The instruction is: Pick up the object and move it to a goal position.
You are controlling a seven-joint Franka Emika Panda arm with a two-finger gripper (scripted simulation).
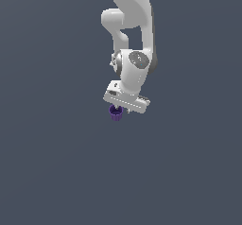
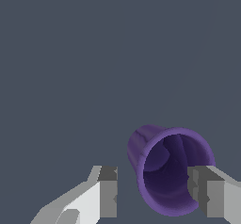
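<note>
Note that the end effector [image 2: 153, 192] is spread open and grasping nothing, with the purple cup [image 2: 172, 171] between its fingers but offset toward one finger [image 2: 207, 190], its open mouth facing the wrist.

In the exterior view the arm [image 1: 132, 25] runs off the top edge, its base unseen. The fingertips and the top of the cup [image 1: 116, 113] show below the hand. In the wrist view both fingers [image 2: 107, 192] are cut by the bottom edge, one also by the side edge — it overlaps the cup's rim, and contact cannot be told. The cup's lower rim nears the bottom edge.
</note>
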